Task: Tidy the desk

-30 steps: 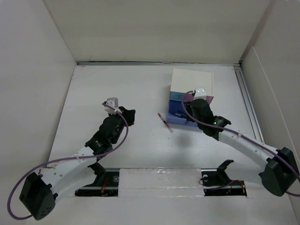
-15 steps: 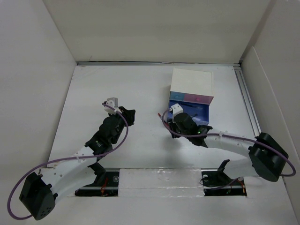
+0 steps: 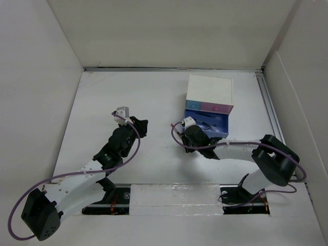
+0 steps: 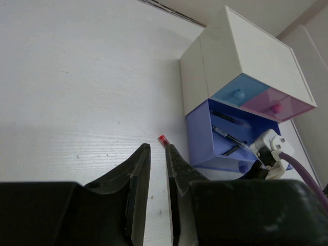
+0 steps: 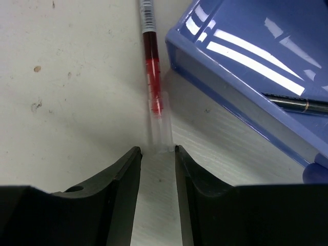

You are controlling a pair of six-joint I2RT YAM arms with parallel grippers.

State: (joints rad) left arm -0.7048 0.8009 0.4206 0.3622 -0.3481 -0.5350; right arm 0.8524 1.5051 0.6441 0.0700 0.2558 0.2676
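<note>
A red-ink pen (image 5: 151, 61) with a clear barrel lies on the white desk (image 3: 154, 92), just left of an open blue drawer (image 5: 246, 77). My right gripper (image 5: 156, 151) is low over the desk and open. The pen's clear end sits right at its fingertips (image 5: 178, 151), touching the right one, with a gap to the left one. In the top view the right gripper (image 3: 180, 131) covers most of the pen. My left gripper (image 4: 158, 148) hovers to the left, shut to a thin slit with nothing in it. The pen's red tip (image 4: 163, 139) shows just beyond it.
A small white box (image 3: 210, 88) with a blue and a pink drawer front (image 3: 207, 106) stands at the back right. Its pulled-out blue drawer (image 3: 214, 124) holds pens (image 4: 228, 120). White walls close in the desk.
The right arm swung left from over the open drawer down to the pen, and its jaws narrowed. The left arm has not moved.
</note>
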